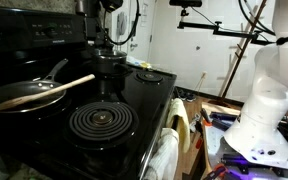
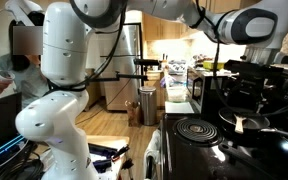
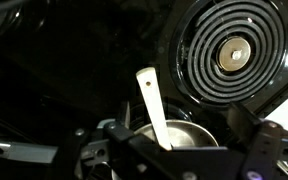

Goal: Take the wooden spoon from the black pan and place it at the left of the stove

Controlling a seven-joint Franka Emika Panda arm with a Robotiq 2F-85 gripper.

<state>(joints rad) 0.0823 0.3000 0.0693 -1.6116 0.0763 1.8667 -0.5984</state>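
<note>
1. Wrist view: the gripper [image 3: 169,150] sits low in the picture with its jaws spread wide, one at each side, gripping nothing. Between them the wooden spoon [image 3: 154,108] rises out of the black pan [image 3: 189,135]. Its squared end juts past the far rim over the bare glass of the stove [image 3: 64,60]. The coiled burner [image 3: 234,55] lies far right, apart from the spoon's tip, and the glass to the left is open.
2. In an exterior view the spoon [image 1: 49,90] lies slantwise across the pan [image 1: 24,97] on the stove's left part. Its handle overhangs the right rim toward the burner [image 1: 101,122] without reaching it. A smaller pot [image 1: 109,65] stands farther back. Bare glass runs along the near left edge, and a pale cloth [image 1: 169,150] hangs at the right edge.
3. In an exterior view the white arm [image 2: 59,60] stands left and reaches across the top to the stove [image 2: 199,150]. The burner [image 2: 194,128] lies near the stove's left edge, with the pan [image 2: 252,122] beyond it. The claw is lost in the dark here, so I cannot tell its state.
</note>
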